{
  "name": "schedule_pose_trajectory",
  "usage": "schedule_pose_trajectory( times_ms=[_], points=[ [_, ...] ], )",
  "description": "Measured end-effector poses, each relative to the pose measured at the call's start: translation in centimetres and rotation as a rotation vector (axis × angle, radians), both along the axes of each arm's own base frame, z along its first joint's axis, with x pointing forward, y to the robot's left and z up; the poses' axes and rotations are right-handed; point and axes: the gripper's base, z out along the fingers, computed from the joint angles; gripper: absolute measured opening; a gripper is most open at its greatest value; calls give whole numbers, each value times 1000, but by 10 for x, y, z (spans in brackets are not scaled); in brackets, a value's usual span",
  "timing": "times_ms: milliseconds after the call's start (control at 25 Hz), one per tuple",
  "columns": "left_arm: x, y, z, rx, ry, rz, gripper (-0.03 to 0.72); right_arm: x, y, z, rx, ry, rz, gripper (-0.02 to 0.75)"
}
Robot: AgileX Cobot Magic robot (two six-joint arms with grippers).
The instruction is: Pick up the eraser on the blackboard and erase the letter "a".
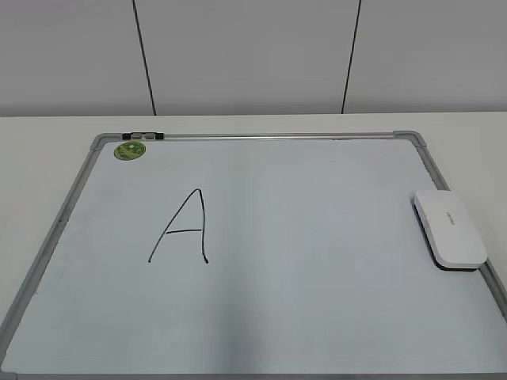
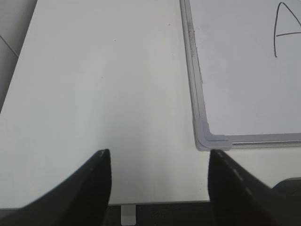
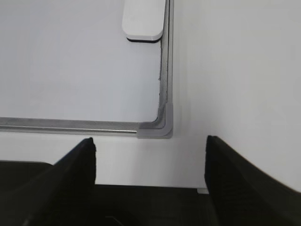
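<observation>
The white eraser (image 1: 449,228) lies flat on the right edge of the whiteboard (image 1: 261,136); its near end also shows in the right wrist view (image 3: 143,19). A large black capital "A" (image 1: 184,226) is drawn left of centre, partly seen in the left wrist view (image 2: 287,28). No small lowercase "a" shows in any view. My left gripper (image 2: 160,153) is open and empty over bare table, near the board's front left corner (image 2: 211,139). My right gripper (image 3: 150,139) is open and empty just in front of the board's front right corner (image 3: 162,127). Neither gripper shows in the exterior view.
A round green magnet (image 1: 130,150) sits at the board's far left corner, beside a small dark clip (image 1: 144,136) on the frame. The board lies on a white table (image 1: 47,158) with a wall behind. The table's front edge is close under both grippers.
</observation>
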Motion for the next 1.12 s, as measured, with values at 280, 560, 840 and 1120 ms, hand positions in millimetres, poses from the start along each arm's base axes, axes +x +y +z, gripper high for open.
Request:
schedule_pose_trajectory(
  times_ms=[280, 560, 840, 1120],
  points=[
    [5, -6, 0, -47, -45, -37, 473, -15, -2, 2, 10, -90, -1, 536],
    [8, -5, -1, -37, -71, -35, 473, -15, -2, 2, 8, -90, -2, 536],
    [10, -6, -4, -36, -73, -42, 473, -15, -3, 2, 6, -90, -3, 536],
    [10, -6, -4, -34, -74, -43, 473, -15, -3, 2, 6, -90, -3, 536]
  ],
)
